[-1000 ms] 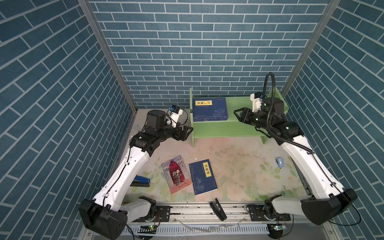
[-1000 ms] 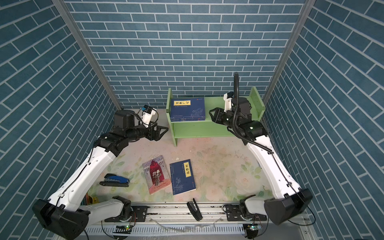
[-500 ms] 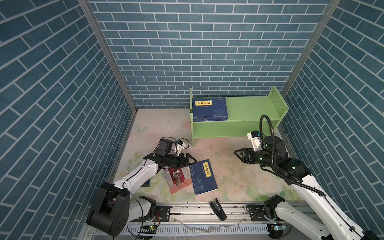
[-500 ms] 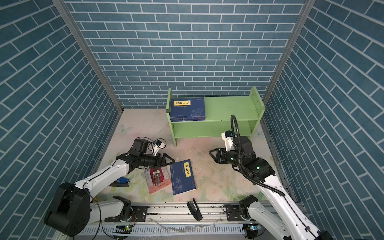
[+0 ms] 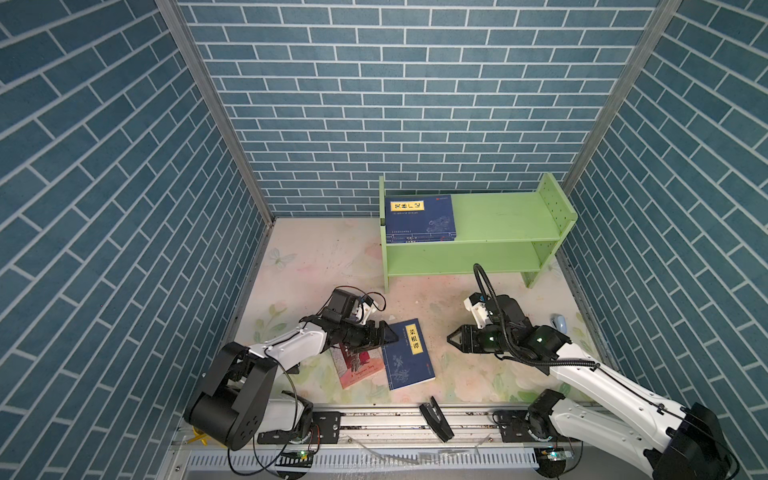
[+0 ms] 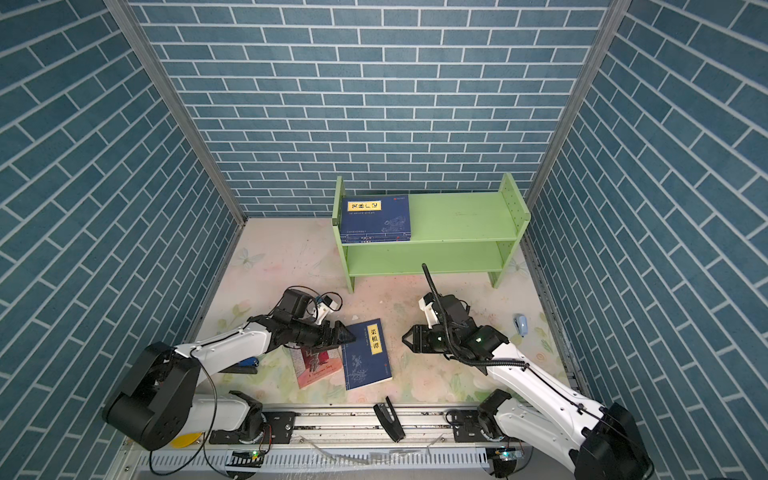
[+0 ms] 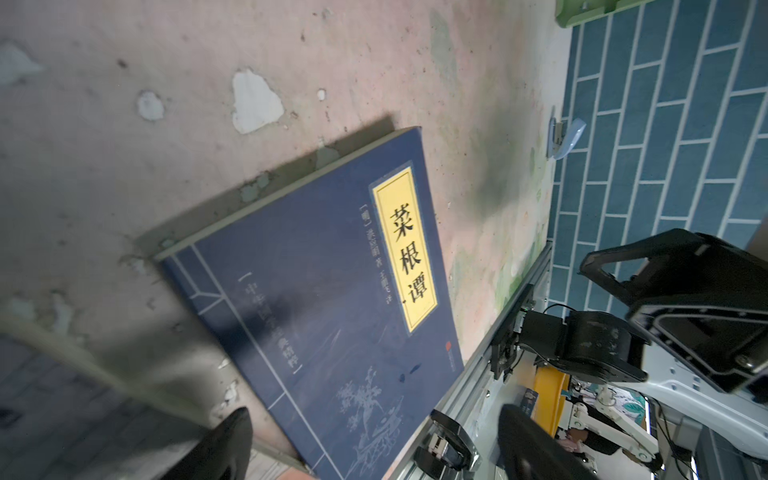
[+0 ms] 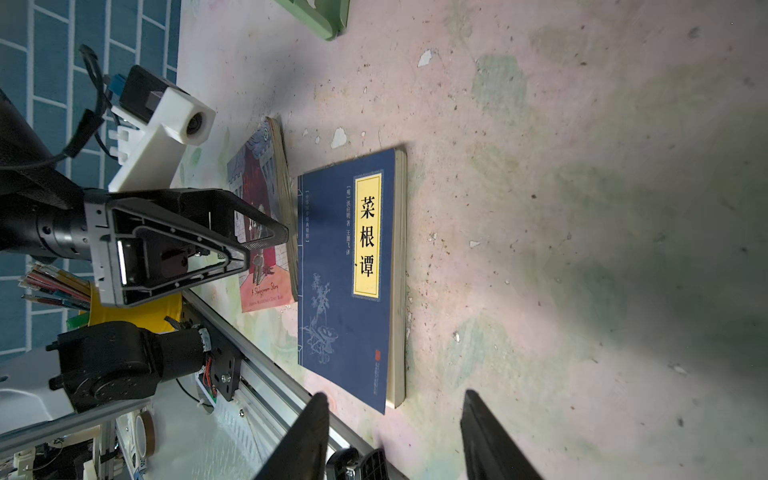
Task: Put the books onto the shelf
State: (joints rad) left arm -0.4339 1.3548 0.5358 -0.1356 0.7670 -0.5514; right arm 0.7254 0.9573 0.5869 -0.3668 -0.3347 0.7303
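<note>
1. Registers a clear shift: catches both arms, up at the light green shelf (image 5: 498,224) a second ago, down low over the tabletop (image 5: 324,266) now.
2. Puts the left gripper (image 5: 390,332) at 9 o'clock of the dark blue book (image 5: 409,355), above the red-and-grey book (image 5: 361,370); shows its jaws spread wide, holding nothing.
3. Puts the right gripper (image 5: 451,337) at 3 o'clock of that blue book, apart from it, jaws partly spread and empty.
4. Leaves the stack of dark blue books (image 5: 419,216) unmoved on the shelf's top tier, against the 9 o'clock end panel.
5. Reads as one delivery finished and another pickup beginning: keeps two books flat on the tabletop, just beside each other, at 6 o'clock of the shelf.
6. Hints at a two-sided approach on the blue book; probably calls for lifting an edge first, given how thin and flat it lies.
</note>
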